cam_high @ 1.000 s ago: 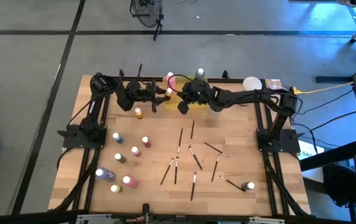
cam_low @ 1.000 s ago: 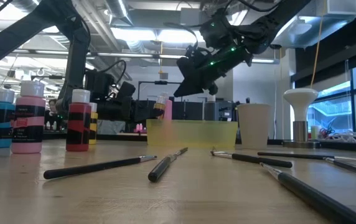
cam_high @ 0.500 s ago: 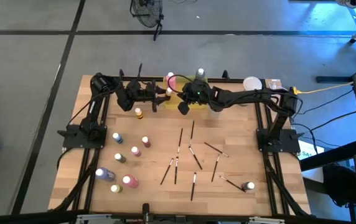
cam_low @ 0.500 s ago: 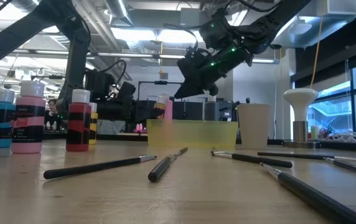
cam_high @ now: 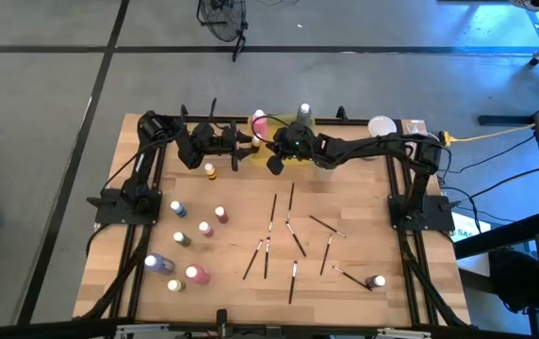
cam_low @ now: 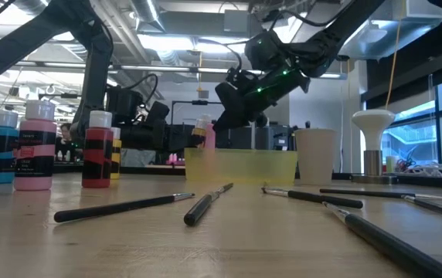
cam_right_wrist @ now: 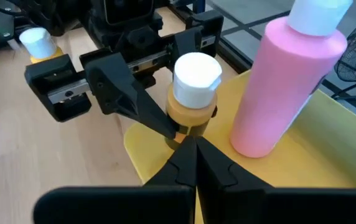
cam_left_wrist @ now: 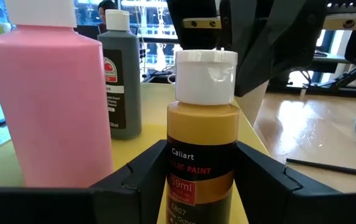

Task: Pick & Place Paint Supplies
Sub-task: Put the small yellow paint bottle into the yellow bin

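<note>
- Ochre paint bottle [cam_left_wrist: 203, 143] with white cap is held between the left gripper [cam_right_wrist: 142, 106] fingers, over the yellow tray [cam_right_wrist: 327, 149], beside the pink bottle [cam_right_wrist: 287, 81].
- Right gripper [cam_right_wrist: 195, 144] hovers just beside, jaws closed, empty.

Both grippers [cam_high: 251, 143] crowd the tray's [cam_right_wrist: 327, 155] left end; the pink bottle [cam_right_wrist: 288, 81] blocks behind; bare wood lies in front.

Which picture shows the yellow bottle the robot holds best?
The left wrist view: the ochre bottle fills it, label readable, between the left gripper's fingers. The right wrist view shows it well too; high and low views show it tiny.
</note>
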Tool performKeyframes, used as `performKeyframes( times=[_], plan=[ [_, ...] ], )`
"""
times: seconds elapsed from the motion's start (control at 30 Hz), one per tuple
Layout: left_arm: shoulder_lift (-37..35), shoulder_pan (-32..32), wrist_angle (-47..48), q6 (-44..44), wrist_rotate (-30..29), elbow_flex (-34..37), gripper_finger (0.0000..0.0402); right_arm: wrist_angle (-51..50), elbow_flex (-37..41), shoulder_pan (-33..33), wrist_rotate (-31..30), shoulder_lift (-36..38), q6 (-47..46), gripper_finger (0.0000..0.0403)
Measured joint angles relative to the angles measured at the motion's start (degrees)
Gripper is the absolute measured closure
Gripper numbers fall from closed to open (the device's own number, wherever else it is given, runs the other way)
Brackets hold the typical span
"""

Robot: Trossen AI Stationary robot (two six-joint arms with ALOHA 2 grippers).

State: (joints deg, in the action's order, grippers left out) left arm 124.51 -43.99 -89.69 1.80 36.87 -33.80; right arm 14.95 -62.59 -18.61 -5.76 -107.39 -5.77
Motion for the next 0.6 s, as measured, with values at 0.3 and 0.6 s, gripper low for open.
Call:
performKeyframes(
  times=[0.3,0.6],
  plan=[
    [0.0,0.4,0.0,0.3,0.0,0.0,0.0230,0.1,0.0,-0.5,1.8,0.0,0.0,0.0403],
    [0.0,0.4,0.0,0.3,0.0,0.0,0.0228,1.0,0.0,-1.0,1.9,0.0,0.9,0.0403]
  ],
)
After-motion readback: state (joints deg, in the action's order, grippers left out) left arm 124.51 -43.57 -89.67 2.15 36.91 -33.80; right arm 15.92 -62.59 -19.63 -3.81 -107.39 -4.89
